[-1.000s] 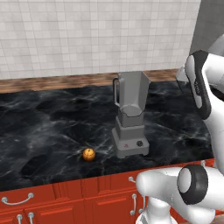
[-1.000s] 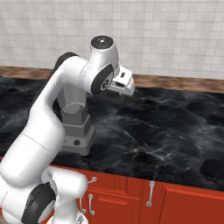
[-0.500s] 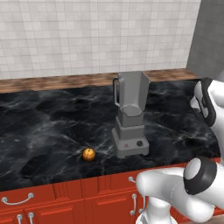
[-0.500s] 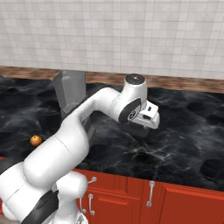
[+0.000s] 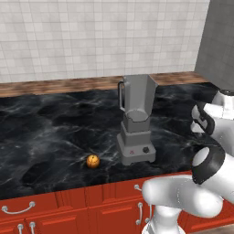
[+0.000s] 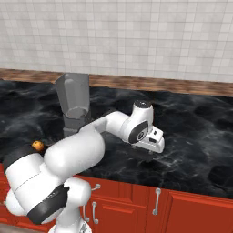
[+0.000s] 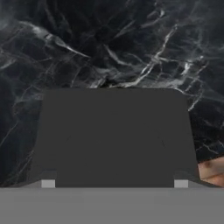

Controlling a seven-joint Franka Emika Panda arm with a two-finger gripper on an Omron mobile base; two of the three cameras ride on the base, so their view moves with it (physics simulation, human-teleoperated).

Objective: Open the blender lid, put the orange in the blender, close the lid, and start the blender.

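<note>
The grey blender [image 5: 136, 119] stands on the black marble counter, and its jar top is open [image 6: 75, 102]. Left of its base lies the orange [image 5: 93, 161], small and round [image 6: 37, 145]. My gripper [image 6: 147, 154] hangs low over the counter, well to the right of the blender. It is shut on the blender lid [image 7: 113, 135], a flat dark square that spans the space between my fingertips [image 7: 48, 183]. Whether the blender lid [image 6: 146, 158] touches the counter, I cannot tell.
A tiled wall with a wooden strip [image 5: 68, 84] runs along the back of the counter [image 6: 195, 132]. A tall grey cabinet side [image 5: 219, 41] stands at the far right. Red cabinet doors with handles [image 6: 156, 200] sit below the front edge.
My arm has swung from beside the jar's top to the right and down, carrying the lid low over the counter. The blender and the orange have not moved.
</note>
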